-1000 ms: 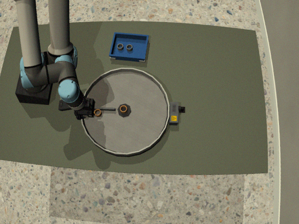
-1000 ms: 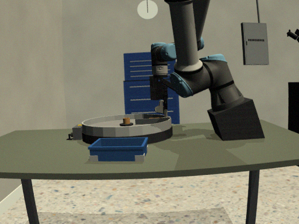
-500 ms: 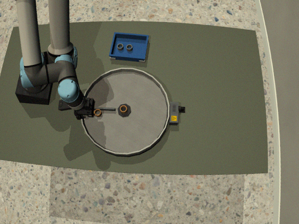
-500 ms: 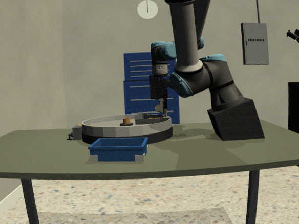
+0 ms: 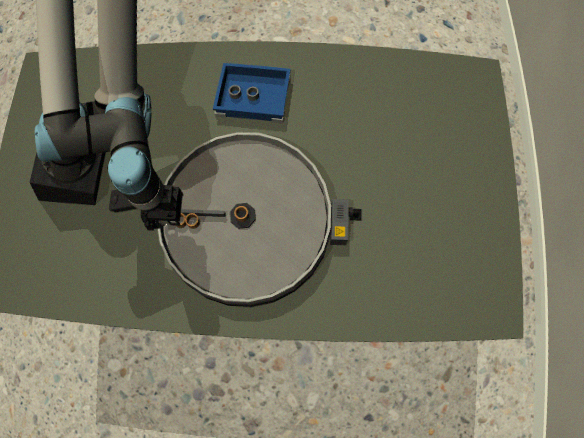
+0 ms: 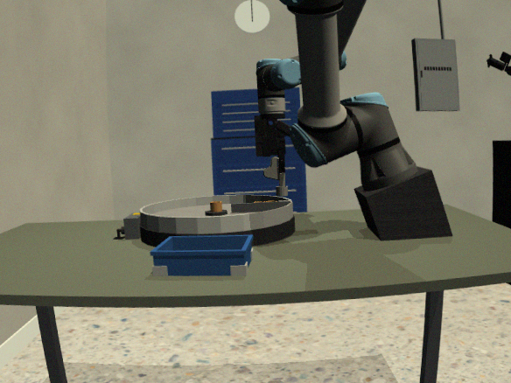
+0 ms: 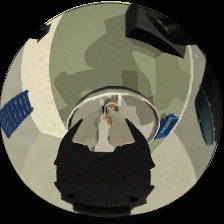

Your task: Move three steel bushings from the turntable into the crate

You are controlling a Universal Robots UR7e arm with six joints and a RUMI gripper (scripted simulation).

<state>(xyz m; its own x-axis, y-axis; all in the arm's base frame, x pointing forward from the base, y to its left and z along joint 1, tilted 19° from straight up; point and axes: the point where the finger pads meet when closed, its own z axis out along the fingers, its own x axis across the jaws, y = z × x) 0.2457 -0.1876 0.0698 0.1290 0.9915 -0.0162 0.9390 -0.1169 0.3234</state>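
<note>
My gripper (image 5: 171, 218) (image 6: 282, 184) (image 7: 105, 106) hangs a little above the left edge of the round grey turntable (image 5: 270, 250) (image 6: 197, 223) (image 7: 141, 108). It is shut on a small grey steel bushing (image 6: 282, 191) (image 7: 102, 139), held by its wall; the top view hides it under the gripper. Two orange bushings lie right below, one of them (image 5: 191, 220) (image 7: 106, 119) in plain sight. Another orange bushing (image 5: 241, 213) (image 6: 215, 205) stands on the black hub at the centre. The blue crate (image 5: 255, 68) (image 6: 201, 262) holds two steel bushings (image 5: 234, 91) (image 5: 253, 92).
A thin dark bar (image 5: 210, 214) runs from the gripper towards the hub. A grey control box (image 5: 340, 227) (image 6: 130, 227) sits against the turntable's rim opposite the arm. The robot's black base (image 5: 65, 175) (image 6: 402, 205) stands on the green table beside the turntable.
</note>
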